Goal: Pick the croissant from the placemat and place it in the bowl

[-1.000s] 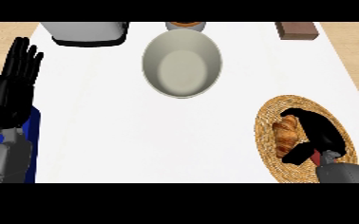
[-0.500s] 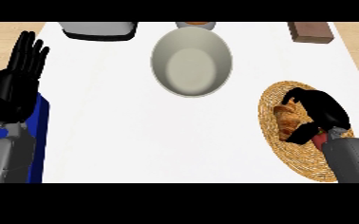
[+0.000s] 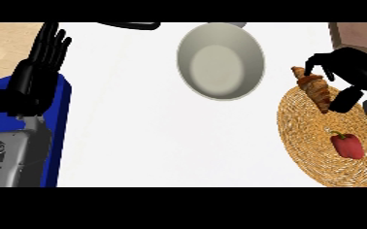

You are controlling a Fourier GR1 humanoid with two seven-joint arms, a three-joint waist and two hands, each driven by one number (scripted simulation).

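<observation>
A brown croissant (image 3: 315, 88) hangs over the upper left rim of the round woven placemat (image 3: 309, 140), with my right hand (image 3: 345, 73) curled round it from the right. The grey-white bowl (image 3: 220, 61) stands on the white counter just left of the croissant, with nothing in it. My left hand (image 3: 36, 73) rests open at the far left, fingers up.
A red pepper (image 3: 347, 144) lies on the placemat's right part. A brown block (image 3: 348, 34) shows at the top right edge, and a dark object (image 3: 132, 25) at the top. A blue panel (image 3: 54, 126) lies under my left forearm.
My right hand has lifted the croissant up and toward the placemat's upper left rim, closer to the bowl. The view has shifted; the red pepper now shows. The left hand stays put.
</observation>
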